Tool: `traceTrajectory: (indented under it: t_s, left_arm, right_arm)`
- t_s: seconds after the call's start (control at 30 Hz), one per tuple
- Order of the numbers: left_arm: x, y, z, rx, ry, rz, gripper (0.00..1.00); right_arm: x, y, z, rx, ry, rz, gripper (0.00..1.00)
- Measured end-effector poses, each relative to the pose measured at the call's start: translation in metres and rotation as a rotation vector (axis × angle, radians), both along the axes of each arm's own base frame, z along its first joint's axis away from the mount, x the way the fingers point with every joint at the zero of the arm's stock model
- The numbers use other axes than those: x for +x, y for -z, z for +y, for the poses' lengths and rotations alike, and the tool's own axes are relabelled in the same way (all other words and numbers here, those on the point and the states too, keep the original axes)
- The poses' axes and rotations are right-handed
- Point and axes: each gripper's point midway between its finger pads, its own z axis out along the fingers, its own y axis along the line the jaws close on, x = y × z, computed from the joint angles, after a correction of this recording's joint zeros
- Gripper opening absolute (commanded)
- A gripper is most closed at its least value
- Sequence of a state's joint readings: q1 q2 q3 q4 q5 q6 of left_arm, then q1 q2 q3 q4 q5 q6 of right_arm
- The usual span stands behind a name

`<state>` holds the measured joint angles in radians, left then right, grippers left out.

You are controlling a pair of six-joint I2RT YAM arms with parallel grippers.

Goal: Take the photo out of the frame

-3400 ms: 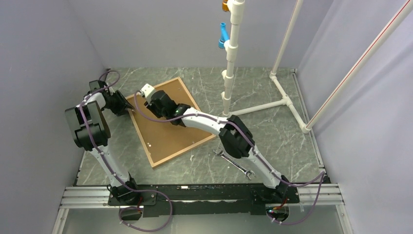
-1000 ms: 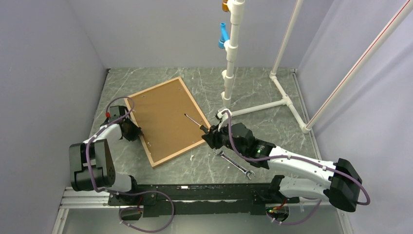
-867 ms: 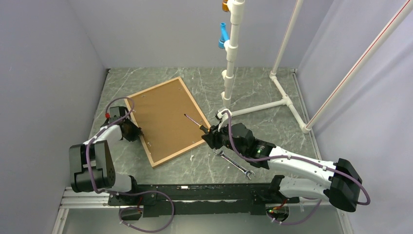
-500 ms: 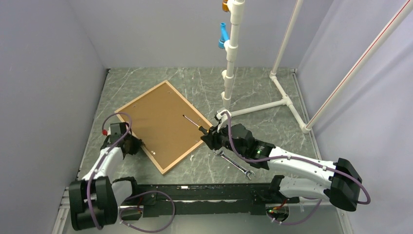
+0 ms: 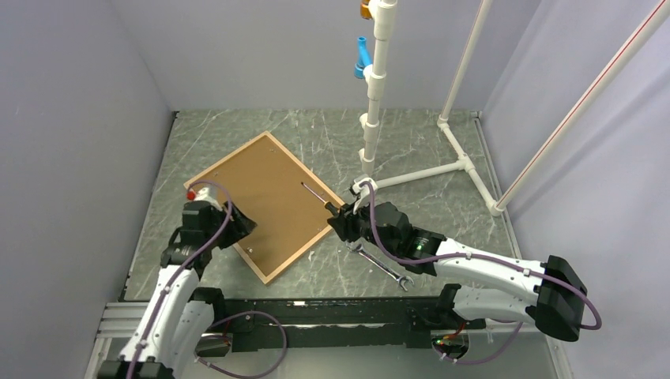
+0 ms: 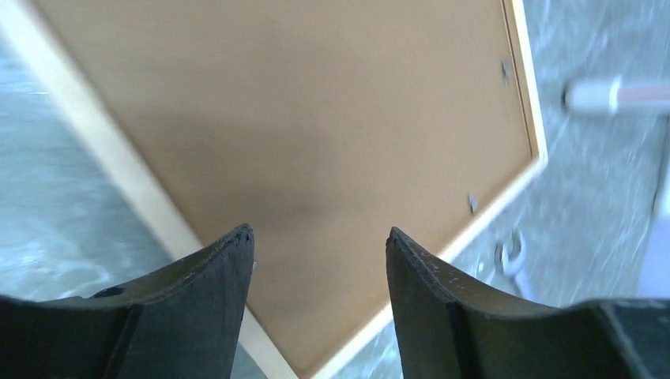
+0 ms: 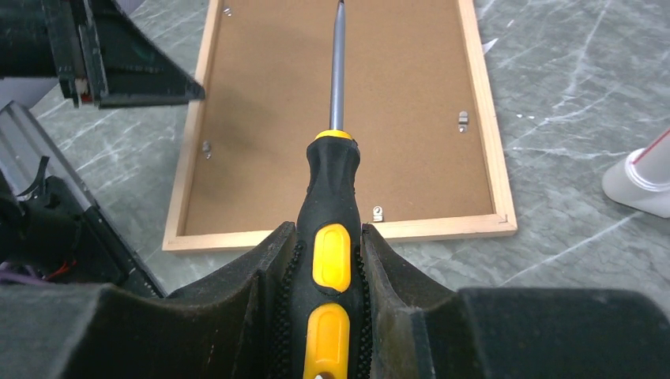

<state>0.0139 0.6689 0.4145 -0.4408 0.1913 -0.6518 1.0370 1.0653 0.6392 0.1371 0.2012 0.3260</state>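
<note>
Right gripper (image 7: pixel 330 234) clamps a screwdriver (image 7: pixel 333 178), shaft over the frame's (image 7: pixel 483 118) backing (image 7: pixel 395 95); left gripper (image 6: pixel 318 233) hangs wide open over the frame's left edge.

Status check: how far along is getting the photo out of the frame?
Done: the frame lies face down, backing board up; the right gripper grips the screwdriver, shaft over the board. In hand: the left gripper hovers open above the frame. Left: the board sits inside the frame with its metal tabs, so the photo, hidden, is not out.
</note>
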Motion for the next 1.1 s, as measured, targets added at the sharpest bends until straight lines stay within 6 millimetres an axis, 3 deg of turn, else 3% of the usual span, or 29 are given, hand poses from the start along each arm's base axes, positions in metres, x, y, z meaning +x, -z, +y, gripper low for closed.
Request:
traceTrajectory:
  t_s: [0.17, 0.37, 0.53, 0.77, 1.1]
  left_arm:
    - [-0.007, -0.001, -0.056, 0.062, 0.295, 0.028, 0.72]
    - [-0.002, -0.004, -0.110, 0.202, 0.535, 0.042, 0.78]
    - [0.005, 0.017, -0.145, 0.342, 0.671, 0.097, 0.77]
    - [0.013, 0.046, -0.160, 0.515, 0.723, 0.169, 0.77]
    - [0.018, 0.047, -0.174, 0.636, 0.759, 0.169, 0.73]
  right_arm:
    - [0.005, 0.001, -0.010, -0.005, 0.058, -0.006, 0.00]
    - [0.012, -0.003, -0.038, -0.027, 0.186, -0.006, 0.00]
    - [0.007, -0.011, -0.067, -0.029, 0.260, 0.000, 0.00]
    - [0.002, -0.011, -0.102, -0.054, 0.361, 0.016, 0.00]
    - [-0.002, -0.014, -0.123, -0.048, 0.414, 0.020, 0.00]
